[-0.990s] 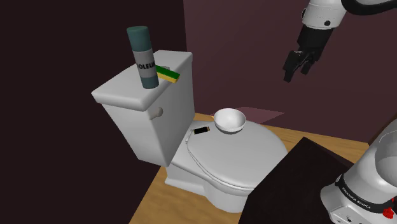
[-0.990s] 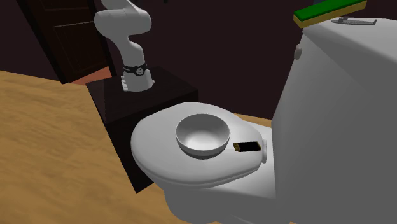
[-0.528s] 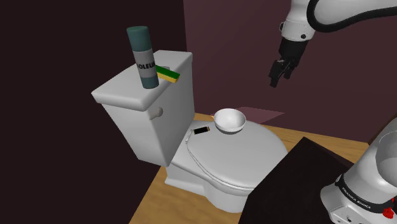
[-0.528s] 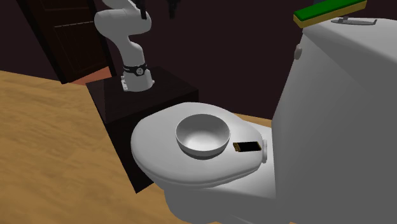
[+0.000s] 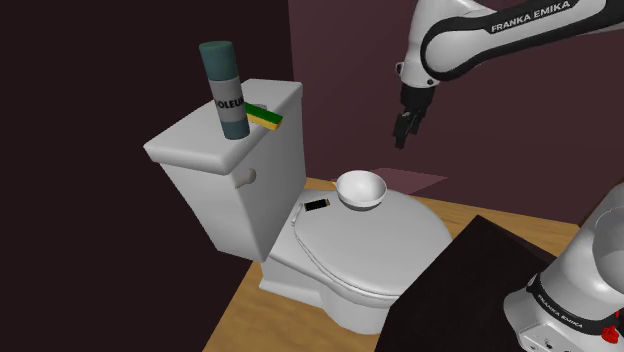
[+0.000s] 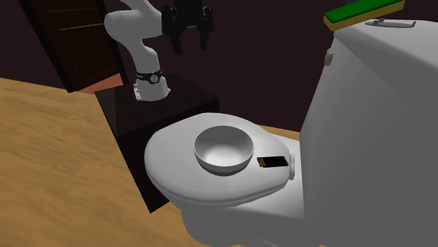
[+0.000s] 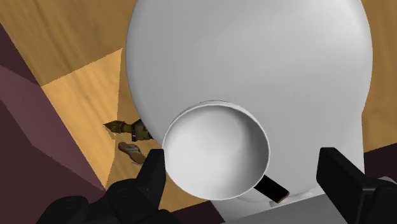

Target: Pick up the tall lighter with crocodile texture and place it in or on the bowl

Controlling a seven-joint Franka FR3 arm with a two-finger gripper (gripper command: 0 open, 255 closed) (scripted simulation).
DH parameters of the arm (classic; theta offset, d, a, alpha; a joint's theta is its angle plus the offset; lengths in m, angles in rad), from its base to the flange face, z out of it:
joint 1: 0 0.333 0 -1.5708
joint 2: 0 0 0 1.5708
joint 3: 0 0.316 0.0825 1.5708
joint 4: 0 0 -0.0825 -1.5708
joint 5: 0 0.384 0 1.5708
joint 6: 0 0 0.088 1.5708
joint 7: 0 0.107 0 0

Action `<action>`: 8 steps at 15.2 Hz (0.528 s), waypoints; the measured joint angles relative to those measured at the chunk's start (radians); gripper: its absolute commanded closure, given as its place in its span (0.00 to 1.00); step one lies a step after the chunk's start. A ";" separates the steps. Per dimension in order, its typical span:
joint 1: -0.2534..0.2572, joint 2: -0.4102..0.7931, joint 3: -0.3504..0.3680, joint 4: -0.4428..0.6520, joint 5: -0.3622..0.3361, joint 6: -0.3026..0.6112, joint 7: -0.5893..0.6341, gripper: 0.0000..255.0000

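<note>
The gripper (image 5: 403, 132) hangs in the air above the toilet, well apart from everything on it, and its two black fingers (image 6: 177, 46) stand wide apart with nothing between them. In the wrist view the gripper (image 7: 245, 175) looks straight down on the white bowl (image 7: 216, 149), which sits upright near the back of the closed toilet lid (image 7: 254, 57). The lighter (image 5: 316, 207) lies flat at the rear of the lid, just beside the bowl (image 5: 361, 189), between it and the tank (image 5: 225, 160). It is a small dark slab with a tan end (image 6: 274, 161); its surface pattern is too small to make out. In the wrist view the lighter (image 7: 272, 186) peeks out from behind the bowl's rim. On top of the tank stand a grey-green spray can (image 5: 224, 90) and, beside it, a green and yellow sponge (image 5: 265, 116). The toilet stands on a wooden floor (image 6: 56, 161), next to the robot's dark stand (image 5: 470, 290).
</note>
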 measured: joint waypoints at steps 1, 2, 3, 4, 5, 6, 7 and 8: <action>0.007 0.043 -0.001 0.015 0.003 0.023 -0.021 0.00; 0.012 0.089 -0.005 0.031 0.005 0.049 -0.048 0.00; 0.018 0.125 -0.006 0.047 0.008 0.063 -0.071 0.00; 0.021 0.157 -0.009 0.065 0.010 0.074 -0.099 0.00; 0.026 0.205 -0.009 0.099 0.014 0.085 -0.123 0.00; 0.029 0.241 -0.009 0.111 0.017 0.103 -0.148 0.00; 0.035 0.277 -0.006 0.127 0.020 0.118 -0.167 0.00; 0.038 0.316 -0.003 0.153 0.024 0.127 -0.189 0.00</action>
